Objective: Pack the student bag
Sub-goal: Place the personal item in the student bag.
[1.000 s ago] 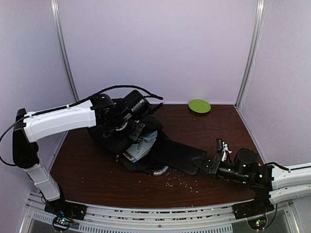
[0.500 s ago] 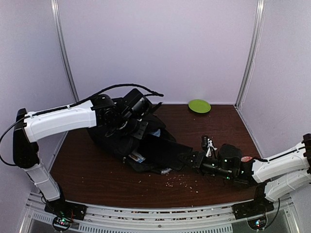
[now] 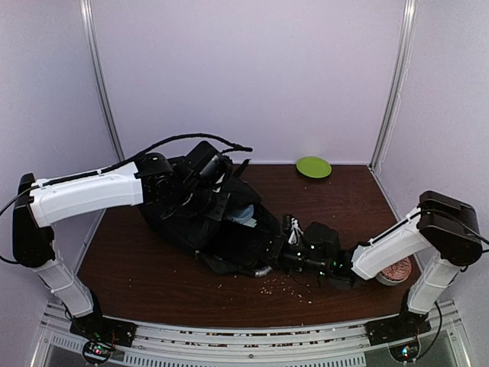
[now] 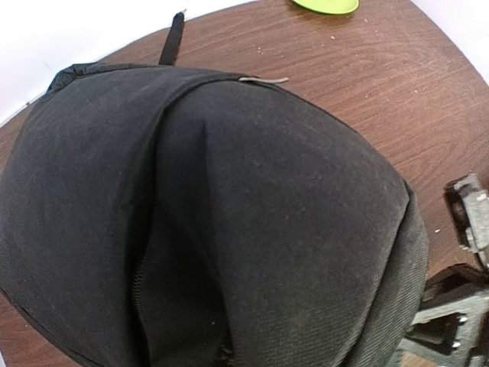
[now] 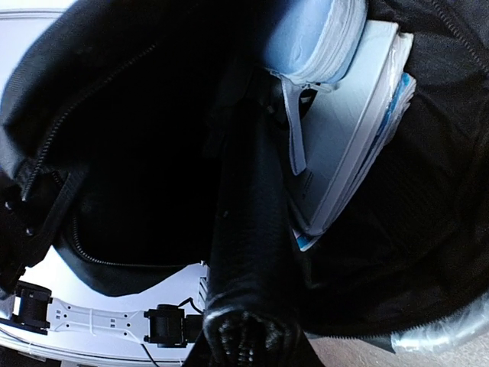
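Student bag (image 3: 179, 222) sat centre-left on table (image 3: 344, 199), mouth facing the right arm. Left gripper (image 3: 200, 197) pinched shut on its raised upper edge. Right gripper (image 3: 283, 256) clamped on slim black case (image 5: 244, 229), which was inside the mouth against white book (image 5: 344, 153). Open dark space to the case's left.
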Robot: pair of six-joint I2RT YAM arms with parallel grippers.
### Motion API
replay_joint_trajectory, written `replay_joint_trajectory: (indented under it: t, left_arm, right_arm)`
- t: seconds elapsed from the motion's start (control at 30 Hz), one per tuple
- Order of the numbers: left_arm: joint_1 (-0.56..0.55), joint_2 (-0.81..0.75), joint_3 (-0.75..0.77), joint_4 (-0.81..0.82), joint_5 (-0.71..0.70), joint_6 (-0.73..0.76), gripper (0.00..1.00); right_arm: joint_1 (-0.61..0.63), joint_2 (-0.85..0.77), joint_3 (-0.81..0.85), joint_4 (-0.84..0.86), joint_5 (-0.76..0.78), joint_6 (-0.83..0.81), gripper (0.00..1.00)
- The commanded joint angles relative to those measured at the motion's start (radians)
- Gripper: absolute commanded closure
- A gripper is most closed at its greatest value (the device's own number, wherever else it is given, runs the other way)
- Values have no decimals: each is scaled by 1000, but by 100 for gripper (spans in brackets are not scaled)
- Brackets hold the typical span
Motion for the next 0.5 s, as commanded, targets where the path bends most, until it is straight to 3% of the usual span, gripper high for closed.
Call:
replay_joint_trajectory:
  t: [0.0, 0.47]
  left_arm:
    - [-14, -74, 9, 233, 118, -38, 100]
    - [-22, -80, -68, 321, 230, -108, 100]
  right_arm:
    - [-3, 89, 84, 120, 3, 53, 90]
    - [-22, 426, 422, 81, 2, 97, 89]
